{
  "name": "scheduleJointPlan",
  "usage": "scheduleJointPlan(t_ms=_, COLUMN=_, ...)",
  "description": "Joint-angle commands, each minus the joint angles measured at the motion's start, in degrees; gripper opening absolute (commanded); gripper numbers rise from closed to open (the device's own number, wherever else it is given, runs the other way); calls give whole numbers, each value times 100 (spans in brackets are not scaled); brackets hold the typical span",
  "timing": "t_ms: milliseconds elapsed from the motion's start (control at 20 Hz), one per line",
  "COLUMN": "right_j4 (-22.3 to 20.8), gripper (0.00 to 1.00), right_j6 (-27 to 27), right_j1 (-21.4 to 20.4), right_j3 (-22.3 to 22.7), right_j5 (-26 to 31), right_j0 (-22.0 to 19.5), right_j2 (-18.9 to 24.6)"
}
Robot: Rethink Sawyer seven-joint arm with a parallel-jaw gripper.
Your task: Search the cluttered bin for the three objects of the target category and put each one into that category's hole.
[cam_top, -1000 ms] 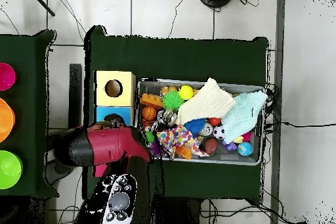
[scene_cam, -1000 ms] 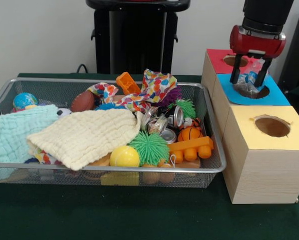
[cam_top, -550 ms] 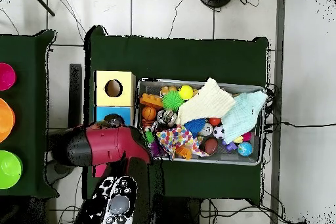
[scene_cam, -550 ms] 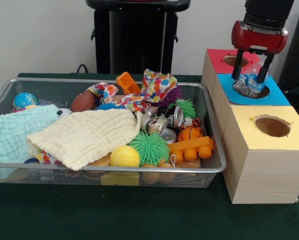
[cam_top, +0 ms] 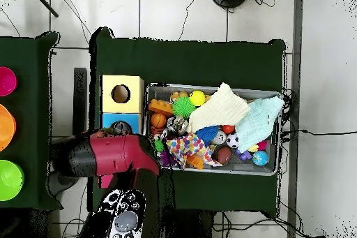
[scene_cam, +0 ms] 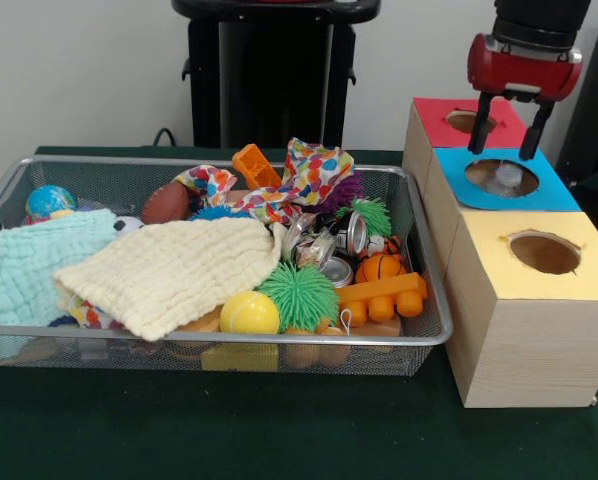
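Note:
My gripper (scene_cam: 502, 152) hangs open just above the blue box's hole (scene_cam: 484, 173), with nothing between its fingers. A pale crumpled piece (scene_cam: 506, 178) shows inside that hole. The blue box (scene_cam: 559, 192) stands between a red box (scene_cam: 434, 118) and a yellow box (scene_cam: 499, 240). In the wire bin (scene_cam: 209, 338) lie crushed shiny cans (scene_cam: 331, 250) beside a green spiky ball (scene_cam: 299, 295). From overhead the red arm (cam_top: 111, 155) covers the gripper and the red box; the yellow box (cam_top: 120, 93) and the bin (cam_top: 273, 171) show.
The bin also holds a cream cloth (scene_cam: 174, 270), a mint cloth (scene_cam: 19, 270), a yellow ball (scene_cam: 249, 314), an orange block (scene_cam: 384, 295) and a spotted cloth (scene_cam: 314, 175). Pink (cam_top: 5, 80), orange (cam_top: 5, 127) and green (cam_top: 10, 179) bowls sit on a side table.
The gripper has opened and risen from the blue hole. The crumpled plastic piece it held has dropped into the hole.

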Motion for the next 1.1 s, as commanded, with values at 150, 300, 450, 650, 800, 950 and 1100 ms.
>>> scheduleJointPlan(t_ms=150, right_j4=297, gripper=100, right_j6=1079, right_j1=-98, right_j3=-594, right_j5=1636, right_j0=111, right_j2=127)
scheduleJointPlan(t_ms=300, right_j4=294, gripper=100, right_j6=1101, right_j1=-82, right_j3=-723, right_j5=1789, right_j0=111, right_j2=116)
scheduleJointPlan(t_ms=450, right_j4=258, gripper=100, right_j6=935, right_j1=-51, right_j3=-761, right_j5=1758, right_j0=-30, right_j2=179)
scheduleJointPlan(t_ms=650, right_j4=257, gripper=100, right_j6=865, right_j1=-35, right_j3=-572, right_j5=1448, right_j0=-146, right_j2=249)
scheduleJointPlan(t_ms=800, right_j4=224, gripper=100, right_j6=722, right_j1=-67, right_j3=-513, right_j5=1412, right_j0=-260, right_j2=267)
scheduleJointPlan(t_ms=950, right_j4=177, gripper=100, right_j6=534, right_j1=-72, right_j3=-435, right_j5=1293, right_j0=-426, right_j2=322)
scheduleJointPlan(t_ms=1100, right_j4=187, gripper=100, right_j6=406, right_j1=-60, right_j3=-213, right_j5=986, right_j0=-602, right_j2=457)
